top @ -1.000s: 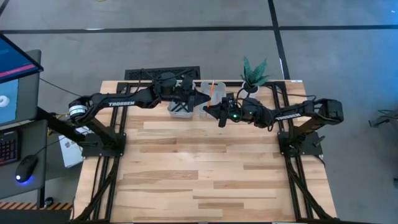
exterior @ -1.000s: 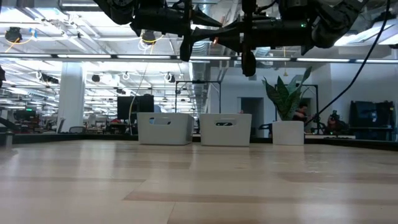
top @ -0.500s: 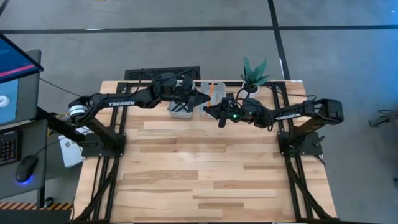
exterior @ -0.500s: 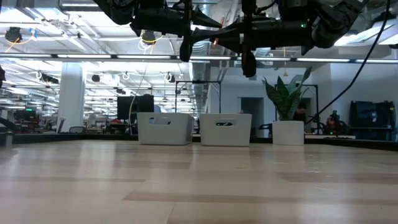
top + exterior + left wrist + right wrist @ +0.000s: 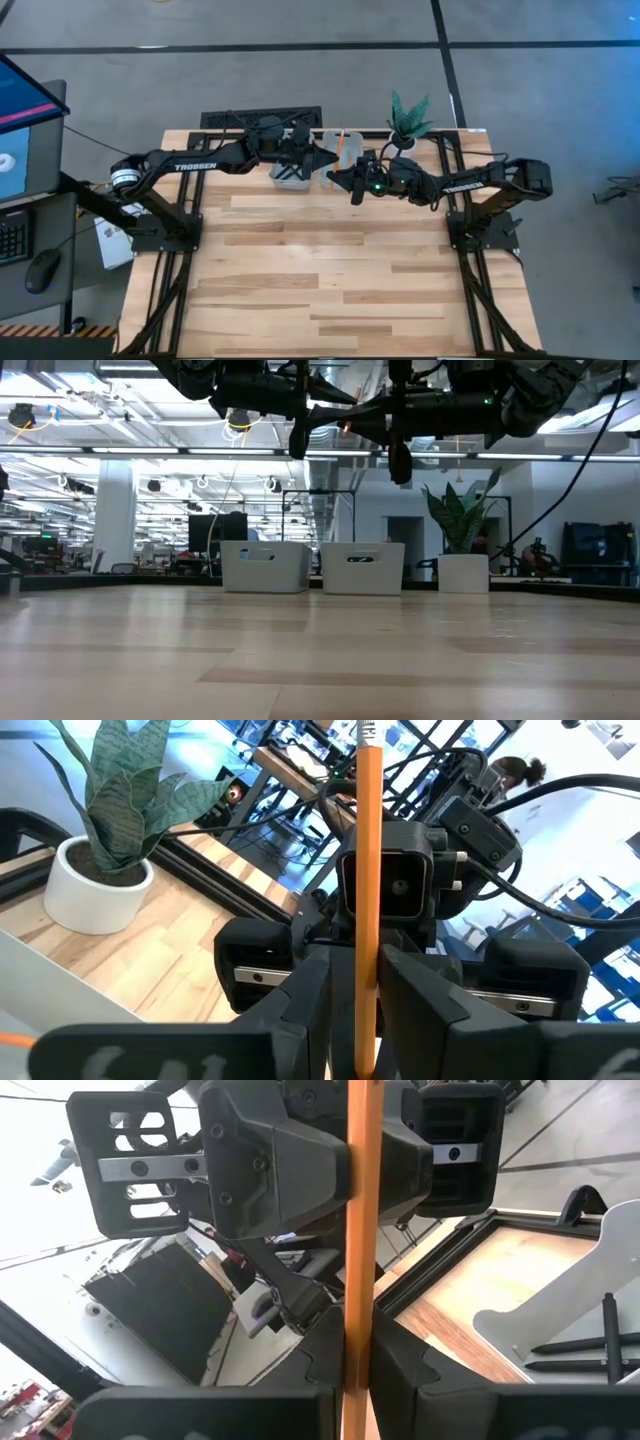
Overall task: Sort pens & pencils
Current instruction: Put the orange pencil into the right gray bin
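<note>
Both arms meet high above the far edge of the table [image 5: 330,260], over the two white trays. One orange pencil [image 5: 366,890] is held between them: the left gripper [image 5: 355,1010] has its fingers closed narrow on it, and the right gripper [image 5: 355,1365] also squeezes the same pencil from the opposite side, so the two wrist cameras look at each other along the stick. This looks like a handover, because the pencil must pass from one arm to the other to reach the correct tray. In the right wrist view, three black pens [image 5: 580,1355] lie in the left tray [image 5: 292,172]. In the high view an orange stick shows at the right tray [image 5: 345,150], probably where pencils belong. I cannot tell which gripper will release first
</note>
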### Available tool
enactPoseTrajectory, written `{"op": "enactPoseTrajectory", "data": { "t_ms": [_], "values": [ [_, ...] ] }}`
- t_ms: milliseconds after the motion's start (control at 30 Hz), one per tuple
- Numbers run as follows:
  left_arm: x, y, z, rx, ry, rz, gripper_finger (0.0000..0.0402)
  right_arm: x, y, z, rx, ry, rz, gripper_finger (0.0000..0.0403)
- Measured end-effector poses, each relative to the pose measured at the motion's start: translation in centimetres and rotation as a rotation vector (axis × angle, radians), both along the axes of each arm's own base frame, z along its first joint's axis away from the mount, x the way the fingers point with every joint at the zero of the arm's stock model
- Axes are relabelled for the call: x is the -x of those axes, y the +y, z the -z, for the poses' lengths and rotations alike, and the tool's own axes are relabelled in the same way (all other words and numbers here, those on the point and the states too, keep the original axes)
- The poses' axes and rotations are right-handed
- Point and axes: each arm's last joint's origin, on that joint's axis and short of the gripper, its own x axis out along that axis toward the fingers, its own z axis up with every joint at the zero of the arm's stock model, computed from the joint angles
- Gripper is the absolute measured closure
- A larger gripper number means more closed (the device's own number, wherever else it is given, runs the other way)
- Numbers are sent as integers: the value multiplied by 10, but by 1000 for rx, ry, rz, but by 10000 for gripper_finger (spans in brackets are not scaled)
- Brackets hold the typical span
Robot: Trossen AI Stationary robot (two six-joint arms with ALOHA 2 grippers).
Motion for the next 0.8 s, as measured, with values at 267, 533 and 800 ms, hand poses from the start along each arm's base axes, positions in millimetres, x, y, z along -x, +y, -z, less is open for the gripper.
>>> {"op": "enactPoseTrajectory", "data": {
  "t_ms": [267,533,800],
  "values": [
    [0,0,0,0,0,0,329,0,0,1,-1,8,0,358],
    [0,0,0,1,0,0,329,0,0,1,-2,8,0,356],
    [0,0,0,0,0,0,329,0,0,2,-4,23,0,358]
  ]
}}
